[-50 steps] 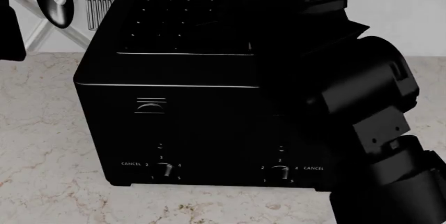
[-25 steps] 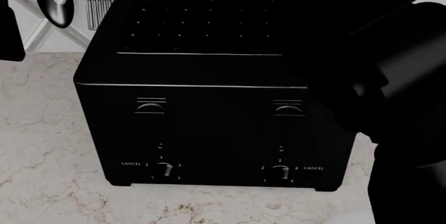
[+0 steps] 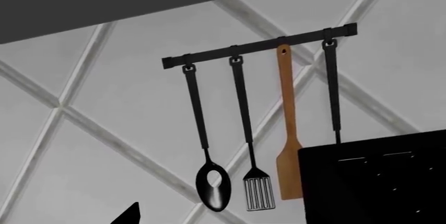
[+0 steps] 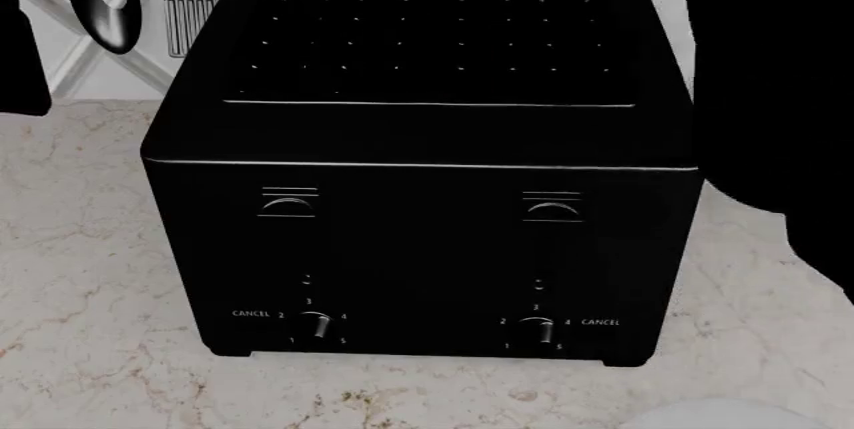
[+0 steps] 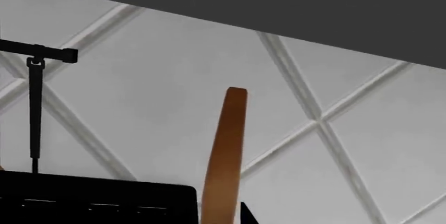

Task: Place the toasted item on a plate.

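The black toaster (image 4: 420, 199) fills the middle of the head view; its top slots look empty. My right gripper (image 5: 224, 220) is shut on the toasted item (image 5: 230, 151), a thin brown slice held upright above and beside the toaster's top (image 5: 91, 203), with one black fingertip (image 5: 248, 214) against it. In the head view the right arm (image 4: 774, 99) shows at the right edge and the left arm at the left edge, and the slice is hidden. The white plate (image 4: 721, 417) shows as a sliver at the bottom right. My left gripper (image 3: 223, 221) is open and empty; one fingertip (image 3: 130, 214) shows.
The toaster stands on a marble counter (image 4: 80, 279). A rail (image 3: 258, 46) on the tiled wall behind holds a black spoon (image 3: 212, 187), a slotted turner (image 3: 258, 192) and a wooden spatula (image 3: 289, 166). My left arm (image 4: 16, 49) sits at the left edge.
My right arm has drawn away from over the toaster to the right edge. The toaster's right half and second lever now show.
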You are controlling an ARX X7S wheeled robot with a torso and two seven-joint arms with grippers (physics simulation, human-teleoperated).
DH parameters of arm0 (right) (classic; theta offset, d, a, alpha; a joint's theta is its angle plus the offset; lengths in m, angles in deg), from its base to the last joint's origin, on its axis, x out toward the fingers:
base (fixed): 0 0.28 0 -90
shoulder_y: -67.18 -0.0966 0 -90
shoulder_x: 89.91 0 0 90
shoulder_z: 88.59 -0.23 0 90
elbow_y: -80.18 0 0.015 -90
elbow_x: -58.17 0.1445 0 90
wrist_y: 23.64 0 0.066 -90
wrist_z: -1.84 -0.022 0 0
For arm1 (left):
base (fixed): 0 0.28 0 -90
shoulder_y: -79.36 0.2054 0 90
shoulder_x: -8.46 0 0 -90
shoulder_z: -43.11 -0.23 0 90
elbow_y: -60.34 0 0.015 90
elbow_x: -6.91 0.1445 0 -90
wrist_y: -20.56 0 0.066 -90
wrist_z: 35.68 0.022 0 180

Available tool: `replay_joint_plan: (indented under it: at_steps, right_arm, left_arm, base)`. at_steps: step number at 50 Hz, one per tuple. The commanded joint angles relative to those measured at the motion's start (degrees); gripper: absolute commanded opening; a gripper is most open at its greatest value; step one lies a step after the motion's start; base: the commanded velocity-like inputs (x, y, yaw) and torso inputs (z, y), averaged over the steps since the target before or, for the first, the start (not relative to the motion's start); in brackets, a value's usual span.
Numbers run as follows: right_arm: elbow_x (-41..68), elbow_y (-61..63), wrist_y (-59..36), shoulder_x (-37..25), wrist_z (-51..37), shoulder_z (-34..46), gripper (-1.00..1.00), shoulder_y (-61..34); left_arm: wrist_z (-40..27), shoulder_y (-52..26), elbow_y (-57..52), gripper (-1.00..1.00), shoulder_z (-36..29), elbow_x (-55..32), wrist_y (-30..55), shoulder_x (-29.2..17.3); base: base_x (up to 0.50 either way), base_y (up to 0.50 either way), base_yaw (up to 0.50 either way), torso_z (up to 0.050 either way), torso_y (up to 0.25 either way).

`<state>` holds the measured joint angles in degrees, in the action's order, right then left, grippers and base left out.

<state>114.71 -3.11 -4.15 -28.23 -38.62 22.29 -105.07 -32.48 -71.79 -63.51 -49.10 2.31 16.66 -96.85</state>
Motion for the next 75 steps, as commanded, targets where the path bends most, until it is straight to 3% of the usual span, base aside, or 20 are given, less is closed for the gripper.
replay_joint_plan:
  at_steps: [1, 8, 13, 21, 23, 28, 34, 40, 46, 59, 69, 75]
  right_arm:
    - [5.07, 8.71, -6.97, -4.18, -6.13, -7.27, -1.00, 2.49]
    - [15.98, 14.31, -14.28, -5.42, -15.92, -16.38, -1.00, 4.87]
    - [30.32, 16.80, -17.95, -6.45, -28.47, -23.24, -1.00, 7.82]
    - [51.75, 18.38, -12.20, -13.58, -46.07, -22.74, -1.00, 9.50]
    - [57.38, 22.13, -6.27, -17.97, -49.33, -21.86, -1.00, 11.88]
    - [61.55, 30.03, 5.95, -26.47, -49.20, -21.54, -1.00, 19.54]
    - [65.80, 39.00, 18.10, -33.95, -49.08, -29.18, -1.00, 33.88]
    - [69.17, 44.13, 21.38, -31.84, -48.73, -46.42, -1.00, 52.45]
    - [71.25, 47.02, 22.91, -31.03, -48.85, -55.42, -1.00, 61.00]
    - [73.78, 53.04, 30.20, -35.21, -48.85, -55.46, -1.00, 65.95]
    - [80.08, 53.28, 24.80, -32.52, -49.50, -61.40, -1.00, 68.53]
    - [80.33, 53.29, 20.37, -27.67, -49.50, -63.21, -1.00, 72.25]
  left_arm:
    - [-0.02, -0.21, -0.19, 1.00, 0.80, -0.06, -0.19, 0.87]
    - [-0.14, -0.67, -0.20, 1.00, 0.51, -0.27, -0.02, 1.04]
    - [-0.26, -0.57, -0.01, 1.00, 0.47, -0.39, -0.38, 1.28]
    - [-0.34, -0.46, 0.56, 1.00, 0.30, -0.68, -0.97, 1.67]
    - [-0.35, -0.65, 0.77, 1.00, 0.27, -0.74, -1.17, 1.76]
    - [-0.46, -0.89, 0.47, 1.00, 0.29, -0.92, -0.77, 2.05]
    - [-0.47, -1.47, 0.32, 1.00, 0.20, -1.21, -0.50, 2.28]
    - [-0.47, -1.55, -0.61, 1.00, 0.32, -1.51, 0.17, 2.34]
    - [-0.54, -1.89, -0.49, 1.00, 0.43, -1.66, 0.13, 2.28]
    - [-0.63, -2.47, 1.34, 1.00, 0.57, -2.02, -1.74, 2.68]
    - [-0.69, -3.34, 1.90, 1.00, 0.28, -2.39, -2.23, 2.95]
    - [-0.77, -3.44, 1.63, 1.00, 0.10, -2.59, -2.24, 2.98]
  base:
    - [0.00, 0.00, 0.00, 0.000, 0.000]
    - [0.00, 0.00, 0.00, 0.000, 0.000]
    - [0.00, 0.00, 0.00, 0.000, 0.000]
    - [0.00, 0.00, 0.00, 0.000, 0.000]
    - [0.00, 0.00, 0.00, 0.000, 0.000]
    - [0.00, 0.00, 0.00, 0.000, 0.000]
    - [0.00, 0.00, 0.00, 0.000, 0.000]
    - [0.00, 0.00, 0.00, 0.000, 0.000]
    - [0.00, 0.00, 0.00, 0.000, 0.000]
    - [0.00, 0.00, 0.00, 0.000, 0.000]
    - [0.00, 0.00, 0.00, 0.000, 0.000]
    - [0.00, 0.00, 0.00, 0.000, 0.000]
